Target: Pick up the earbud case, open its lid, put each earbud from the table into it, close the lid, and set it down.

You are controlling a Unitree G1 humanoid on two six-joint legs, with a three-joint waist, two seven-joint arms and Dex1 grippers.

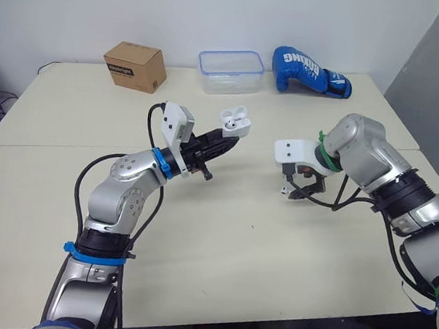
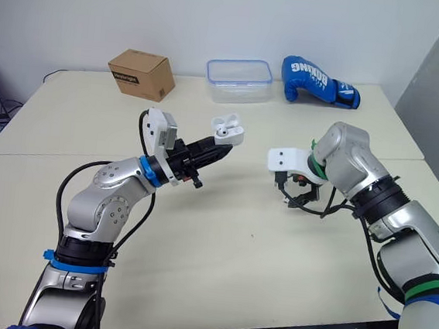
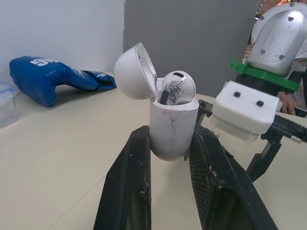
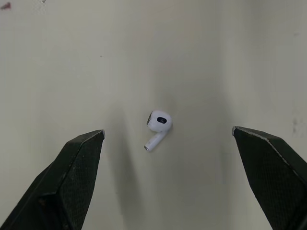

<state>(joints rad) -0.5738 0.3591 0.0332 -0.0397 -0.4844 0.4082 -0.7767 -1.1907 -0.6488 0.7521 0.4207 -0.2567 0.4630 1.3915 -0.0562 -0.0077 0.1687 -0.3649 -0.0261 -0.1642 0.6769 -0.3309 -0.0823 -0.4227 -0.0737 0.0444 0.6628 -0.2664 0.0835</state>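
Observation:
My left gripper (image 1: 228, 140) is shut on the white earbud case (image 1: 235, 122), holding it up above the middle of the table. The lid is swung open, and in the left wrist view one earbud (image 3: 177, 87) sits in the case (image 3: 172, 124). My right gripper (image 1: 295, 189) points down at the table to the right of the case. In the right wrist view it (image 4: 168, 131) stands open, with the second white earbud (image 4: 157, 125) lying on the table between and below its fingers, untouched.
Along the far edge of the beige table (image 1: 217, 265) stand a brown cardboard box (image 1: 136, 65), a clear plastic container with a blue rim (image 1: 230, 71) and a blue boxing glove (image 1: 310, 70). A seam crosses the table on the left.

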